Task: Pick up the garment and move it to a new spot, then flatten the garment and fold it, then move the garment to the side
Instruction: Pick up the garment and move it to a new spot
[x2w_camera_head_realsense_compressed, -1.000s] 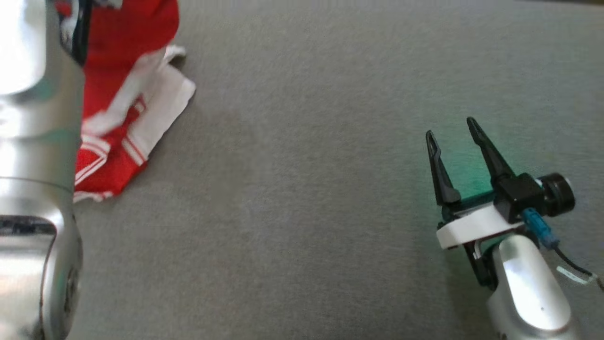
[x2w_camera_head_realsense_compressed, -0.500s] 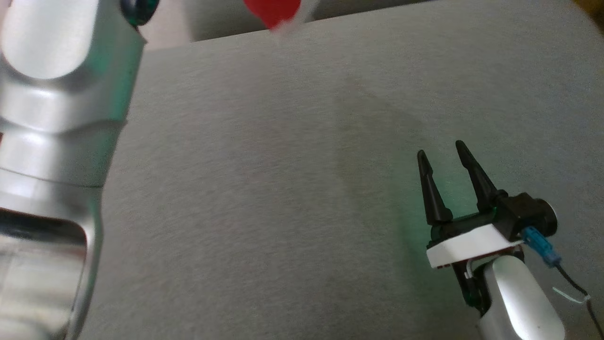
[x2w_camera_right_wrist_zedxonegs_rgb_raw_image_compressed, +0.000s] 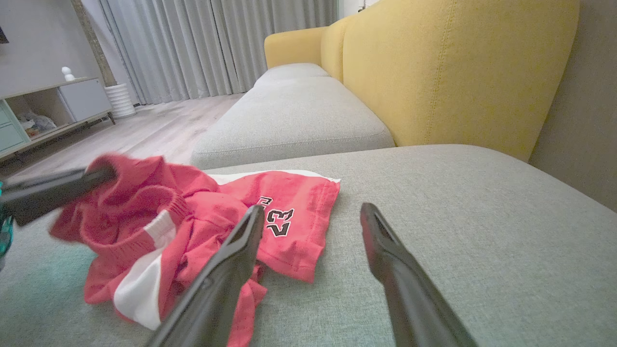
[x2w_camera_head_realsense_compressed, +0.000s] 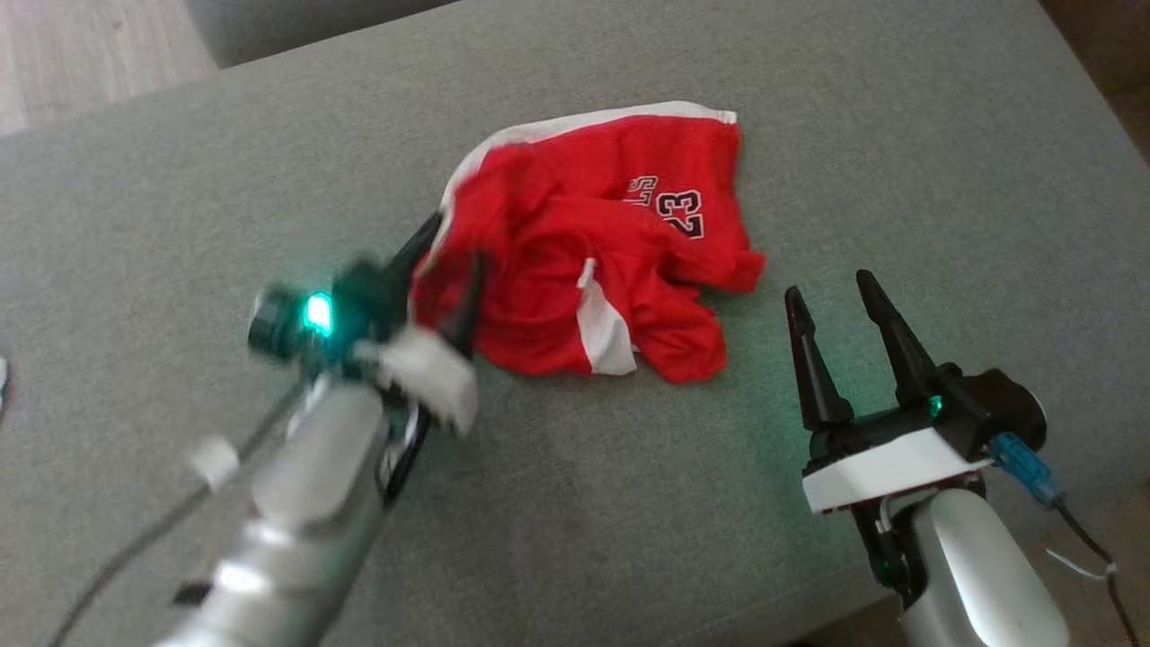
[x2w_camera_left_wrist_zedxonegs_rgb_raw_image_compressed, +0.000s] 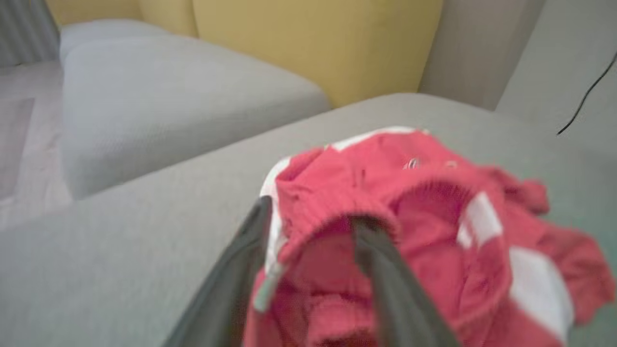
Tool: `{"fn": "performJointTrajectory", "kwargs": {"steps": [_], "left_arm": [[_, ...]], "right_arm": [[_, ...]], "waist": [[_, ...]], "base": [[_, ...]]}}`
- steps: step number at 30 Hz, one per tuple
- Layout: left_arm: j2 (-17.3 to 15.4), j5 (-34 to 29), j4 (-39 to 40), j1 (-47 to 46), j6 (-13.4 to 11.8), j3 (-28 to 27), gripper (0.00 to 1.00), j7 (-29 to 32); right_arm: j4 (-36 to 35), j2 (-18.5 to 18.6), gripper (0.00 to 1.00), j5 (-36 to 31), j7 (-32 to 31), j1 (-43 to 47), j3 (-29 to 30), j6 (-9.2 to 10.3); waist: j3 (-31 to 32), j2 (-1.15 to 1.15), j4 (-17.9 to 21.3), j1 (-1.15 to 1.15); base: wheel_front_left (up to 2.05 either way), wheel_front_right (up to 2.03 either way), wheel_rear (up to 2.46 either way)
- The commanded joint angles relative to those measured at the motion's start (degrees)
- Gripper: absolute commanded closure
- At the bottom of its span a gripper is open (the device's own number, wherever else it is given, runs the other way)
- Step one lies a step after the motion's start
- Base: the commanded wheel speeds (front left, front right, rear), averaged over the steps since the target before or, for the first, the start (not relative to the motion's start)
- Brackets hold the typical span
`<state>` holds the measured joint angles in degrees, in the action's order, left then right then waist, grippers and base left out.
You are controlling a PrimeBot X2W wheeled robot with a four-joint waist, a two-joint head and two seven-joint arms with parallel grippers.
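**Desk:** Swung round since half a second ago: the head camera. The garment (x2w_camera_head_realsense_compressed: 593, 261), then a red scrap at the frame's 12 o'clock edge, now sits mid-frame. The left gripper (x2w_camera_head_realsense_compressed: 458, 241), fingers unseen then, is in shot.

**Editor:** Where does the garment lie?

**Desk:** Crumpled on the grey cushion (x2w_camera_head_realsense_compressed: 898, 135), white trim showing, a "23" (x2w_camera_head_realsense_compressed: 678, 214) face up toward its 1 o'clock corner.

**Editor:** And the left gripper?

**Desk:** Blurred, at the garment's 8 o'clock edge and touching it. Its fingers (x2w_camera_left_wrist_zedxonegs_rgb_raw_image_compressed: 381, 284) stand apart. In the left wrist view the red waistband (x2w_camera_left_wrist_zedxonegs_rgb_raw_image_compressed: 337, 217) loops over one of them, and cloth lies between the two.

**Editor:** The right?

**Desk:** The right gripper (x2w_camera_head_realsense_compressed: 827, 283) sits at the garment's 4 o'clock, near it but apart. Its jaws are spread wide over bare cushion, tips aimed at 12 o'clock.

**Editor:** Background?

**Desk:** The right wrist view has a yellow backrest (x2w_camera_right_wrist_zedxonegs_rgb_raw_image_compressed: 458, 72) at 1 o'clock, a second grey seat (x2w_camera_right_wrist_zedxonegs_rgb_raw_image_compressed: 294, 115) at 12 o'clock, and curtains (x2w_camera_right_wrist_zedxonegs_rgb_raw_image_compressed: 207, 43) at 11 o'clock.
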<state>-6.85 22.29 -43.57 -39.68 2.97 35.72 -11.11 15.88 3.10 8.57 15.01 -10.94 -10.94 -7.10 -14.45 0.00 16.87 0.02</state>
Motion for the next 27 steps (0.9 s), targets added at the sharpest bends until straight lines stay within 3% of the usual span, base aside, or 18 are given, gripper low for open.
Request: {"fn": "performJointTrajectory", "kwargs": {"steps": [1,4,7,11,15,22,27], "left_arm": [[-0.75,-0.71,0.95,-1.76,-1.22,-1.41,0.00,-1.97],[0.75,0.68,-0.12,4.59,-4.37,-3.80,0.00,-3.71],[2.01,2.32,7.09,12.32,-7.01,-10.34,0.00,-3.84],[2.68,-2.55,19.18,24.33,-8.80,-16.46,0.00,-3.87],[3.08,-9.64,30.05,35.68,-12.48,-23.31,0.00,-3.87],[3.90,-12.87,39.02,46.21,-10.60,-27.73,0.00,-3.88],[3.95,-12.50,40.27,47.36,-11.36,-27.21,0.00,-3.88]], "right_arm": [[-1.37,-0.22,0.00,-0.14,-0.01,0.26,-1.17,-0.39],[-0.44,-0.22,0.00,-0.68,-0.01,1.51,-0.25,-0.39],[1.01,-0.22,0.00,-1.49,-0.01,3.16,0.25,-0.39],[1.69,-0.22,0.00,-3.14,-0.01,5.95,1.36,-0.39],[0.83,-0.22,0.00,-3.19,-0.01,9.62,1.80,-0.39],[-1.82,-0.22,0.00,-1.76,-0.01,14.37,1.41,-0.39],[-3.05,-0.22,0.00,-2.05,-0.01,15.68,2.28,-0.39]], "waist": [[0.67,0.00,-0.90,-0.02],[2.79,0.00,-3.25,-0.02],[5.44,0.00,-5.77,-0.02],[9.65,0.00,-9.37,-0.02],[13.52,0.00,-12.31,-0.02],[16.88,0.00,-14.70,-0.02],[17.53,0.00,-15.36,-0.02]], "base": [[0.00,0.00,0.00],[0.00,0.00,0.00],[0.00,0.00,0.00],[0.00,0.00,0.00],[0.00,0.00,0.00],[0.00,0.00,0.00],[0.00,0.00,0.00]]}}
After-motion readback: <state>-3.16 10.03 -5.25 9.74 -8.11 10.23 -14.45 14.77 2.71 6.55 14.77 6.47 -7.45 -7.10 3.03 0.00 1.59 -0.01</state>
